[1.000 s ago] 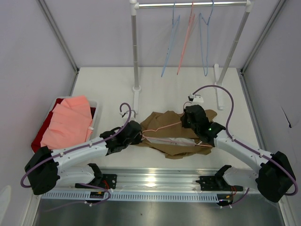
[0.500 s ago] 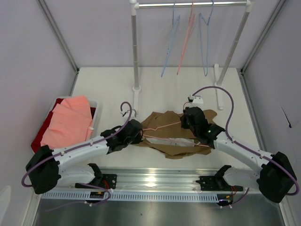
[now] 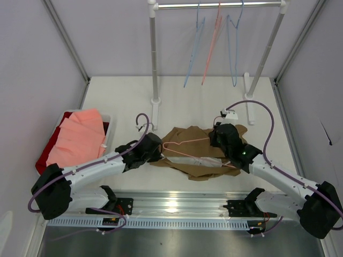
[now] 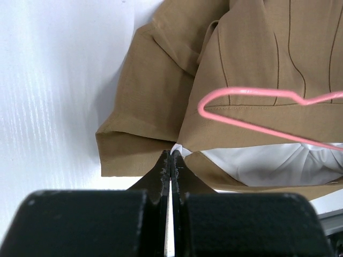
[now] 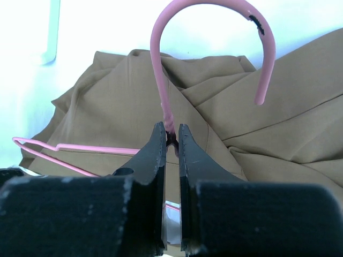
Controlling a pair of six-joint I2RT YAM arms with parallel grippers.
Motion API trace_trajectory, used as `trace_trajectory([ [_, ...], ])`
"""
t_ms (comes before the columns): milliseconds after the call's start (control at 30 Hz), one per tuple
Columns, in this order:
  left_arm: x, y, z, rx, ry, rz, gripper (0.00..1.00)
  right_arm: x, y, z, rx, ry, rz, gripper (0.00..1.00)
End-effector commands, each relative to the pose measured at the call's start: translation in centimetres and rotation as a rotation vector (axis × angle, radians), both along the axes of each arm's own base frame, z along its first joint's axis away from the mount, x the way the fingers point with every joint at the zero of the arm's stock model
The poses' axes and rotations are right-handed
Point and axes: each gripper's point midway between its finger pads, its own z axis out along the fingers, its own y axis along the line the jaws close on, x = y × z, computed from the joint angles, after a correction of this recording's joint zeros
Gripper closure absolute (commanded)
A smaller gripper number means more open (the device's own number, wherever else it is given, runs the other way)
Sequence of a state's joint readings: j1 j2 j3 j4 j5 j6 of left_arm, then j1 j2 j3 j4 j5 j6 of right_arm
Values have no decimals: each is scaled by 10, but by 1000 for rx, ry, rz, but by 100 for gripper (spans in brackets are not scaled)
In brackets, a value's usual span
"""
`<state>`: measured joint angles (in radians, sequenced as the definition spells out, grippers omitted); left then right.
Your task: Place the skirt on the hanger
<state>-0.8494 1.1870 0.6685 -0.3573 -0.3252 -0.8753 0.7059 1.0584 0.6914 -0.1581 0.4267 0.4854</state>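
The white tabletop (image 3: pixel 123 101) carries everything, with the clothes rack (image 3: pixel 155 53) standing at its far side. The skirt (image 3: pixel 195 171) lies crumpled in the middle of the tabletop, between the two arms, and its white lining shows at the near edge. The hanger (image 5: pixel 159 80) is held above the skirt, with its hook toward the right arm.

The right gripper (image 5: pixel 170 134) is clenched on the neck of the hanger, just under the hook. The left gripper (image 4: pixel 171 155) is closed, pinching the skirt's edge at the corner where the lining begins.

The step in hand seems to be getting the hanger's left end into the skirt. To do it well, I think the left gripper should lift only the upper layer, so that the opening stays wide. The right one should then guide the hanger low and slowly, because the wire can catch on a fold and drag the cloth.

By count: one rack, one skirt, one box at the left with a salmon-pink garment (image 3: pixel 77 139), one hanger in the right gripper, and three on the rail: two blue hangers (image 3: pixel 234 48) and one pink.
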Motion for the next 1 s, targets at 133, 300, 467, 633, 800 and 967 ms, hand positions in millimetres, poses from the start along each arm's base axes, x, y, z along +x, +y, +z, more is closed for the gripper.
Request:
trace_trajectory([
  [133, 13, -10, 15, -57, -20, 15, 100, -4, 2, -3, 17, -18, -2, 100],
  [300, 14, -11, 13, -56, -16, 14, 100, -8, 3, -7, 18, -13, 11, 100],
  [467, 16, -13, 15, -61, -19, 16, 100, -10, 5, -10, 22, -10, 23, 100],
  [633, 17, -12, 10, -52, -11, 19, 100, -12, 4, -11, 19, -12, 27, 100],
  [800, 18, -10, 6, -40, -4, 22, 100, -13, 5, -8, 29, -16, 27, 100],
  [967, 20, -9, 4, -39, -1, 29, 100, -14, 6, -8, 36, -14, 36, 100],
])
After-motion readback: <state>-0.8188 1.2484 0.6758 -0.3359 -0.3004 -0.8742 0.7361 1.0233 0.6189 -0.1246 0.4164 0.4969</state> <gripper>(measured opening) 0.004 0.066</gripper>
